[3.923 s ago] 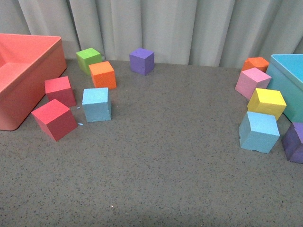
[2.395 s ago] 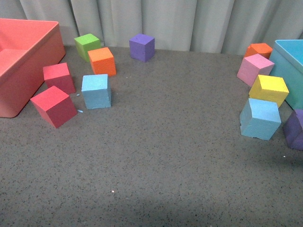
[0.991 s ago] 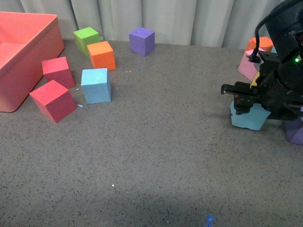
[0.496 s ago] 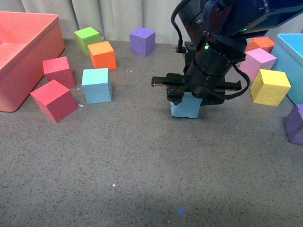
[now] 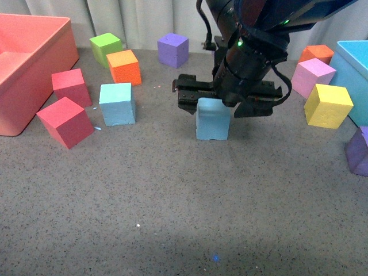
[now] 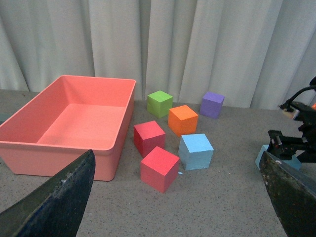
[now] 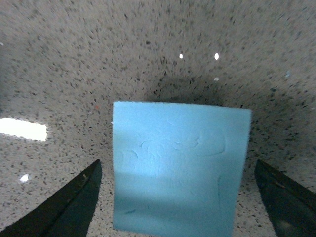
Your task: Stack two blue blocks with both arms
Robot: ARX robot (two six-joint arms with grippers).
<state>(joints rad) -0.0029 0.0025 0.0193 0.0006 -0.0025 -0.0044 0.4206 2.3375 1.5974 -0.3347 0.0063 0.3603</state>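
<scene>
Two cubes to join: the left-hand blue block (image 5: 117,103) and the middle blue block (image 5: 213,119) are sitting well apart on the table (image 5: 172,201).
Left gripper (image 6: 177,153): its fingers are standing wide with nothing between them, and it is looking over the left cluster from a distance.
Left-hand blue block: it is lying well off to the left of the right gripper (image 7: 177,165), just beside a red cube (image 5: 65,122), with an orange cube (image 5: 124,66) sitting near, behind it.
Middle blue block: it is sitting directly under the right gripper, apparently resting on the table, with a small notch seeming to show in its lower front edge.
Right gripper: its fingers (image 7: 74,207) are spreading wide to either side of the block, with a clear gap showing at each face, so it is gripping nothing.
Step in hand (my reading): the right arm is tending the middle block on open table. Whether it is about to take hold or to let go, I cannot tell.
Doing it well: this is calling for keeping the block centred between the fingers, meeting two opposite flat faces squarely, squeezing the foam only lightly, and moving straight up so the block is not getting nudged or twisted.
Further right: a yellow cube (image 5: 328,105) is lying near the right gripper's right side, so the wrist is needing room there.
</scene>
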